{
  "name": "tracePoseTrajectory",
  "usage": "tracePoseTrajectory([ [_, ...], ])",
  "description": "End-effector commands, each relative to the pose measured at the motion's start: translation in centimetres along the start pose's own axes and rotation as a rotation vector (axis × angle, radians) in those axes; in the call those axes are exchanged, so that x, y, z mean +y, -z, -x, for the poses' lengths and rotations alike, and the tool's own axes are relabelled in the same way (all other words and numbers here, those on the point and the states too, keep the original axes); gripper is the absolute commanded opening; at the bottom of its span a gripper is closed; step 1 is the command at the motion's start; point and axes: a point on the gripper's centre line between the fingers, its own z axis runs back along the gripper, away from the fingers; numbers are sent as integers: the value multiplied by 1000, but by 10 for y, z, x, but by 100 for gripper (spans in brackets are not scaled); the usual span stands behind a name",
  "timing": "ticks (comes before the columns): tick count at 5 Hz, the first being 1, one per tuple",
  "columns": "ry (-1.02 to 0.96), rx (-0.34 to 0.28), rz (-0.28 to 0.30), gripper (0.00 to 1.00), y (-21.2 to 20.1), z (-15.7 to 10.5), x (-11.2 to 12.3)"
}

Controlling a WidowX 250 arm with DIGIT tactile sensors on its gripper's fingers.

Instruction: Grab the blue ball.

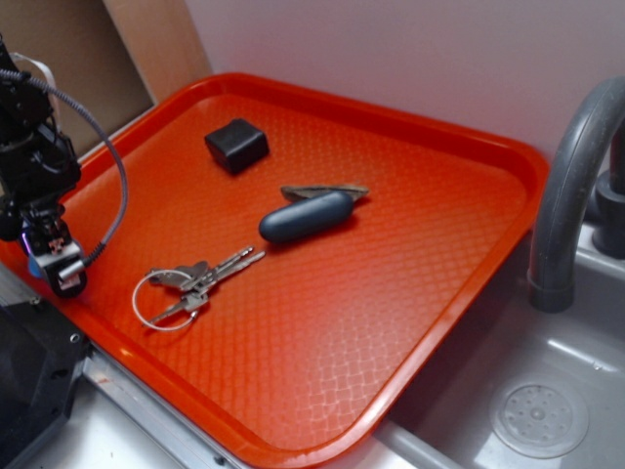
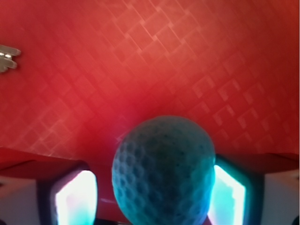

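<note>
The blue ball (image 2: 163, 171) sits between your gripper's (image 1: 54, 264) two fingers, and in the exterior view it shows only as a sliver of blue at about 9 o'clock on the red tray (image 1: 410, 293), tucked against the near-left rim. In the wrist view the right pad (image 2: 227, 194) appears to touch the ball's side, while a narrow dark gap remains beside the left pad (image 2: 75, 197); so the jaws are drawn close around the ball, but you cannot tell from these views whether they have fully clamped on it. Both pads glow blue-green on their inner faces, likely light bounced off the ball, which suggests how near they stand. The arm hangs low over the tray's edge because the ball rests close to the rim there, leaving little room to approach from outside.

Moving rightward, the keys on a wire ring (image 1: 190, 283) lie at about 8 o'clock, near the gripper but apart from it; their tip shows at the wrist view's left edge. The black block (image 1: 236, 145) sits toward 11 o'clock. The dark navy capsule (image 1: 306, 216) lies near the centre, with a thin brownish object (image 1: 327, 191) just behind it. Beyond the tray's right rim stand a grey faucet (image 1: 571, 176) and sink (image 1: 537, 410). None of these crowd the grasp.
</note>
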Motion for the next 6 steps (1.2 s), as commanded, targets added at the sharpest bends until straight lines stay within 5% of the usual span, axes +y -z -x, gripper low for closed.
tracePoseTrajectory([
  [1, -3, -37, -58, 0, -7, -2, -1],
  [2, -47, -150, -53, 0, -55, -15, -2],
  [3, -31, -208, 16, 0, -112, -43, -31],
  [5, -55, -270, 45, 0, -183, -47, -33],
  [6, -65, -227, 15, 100, -158, -40, -33],
])
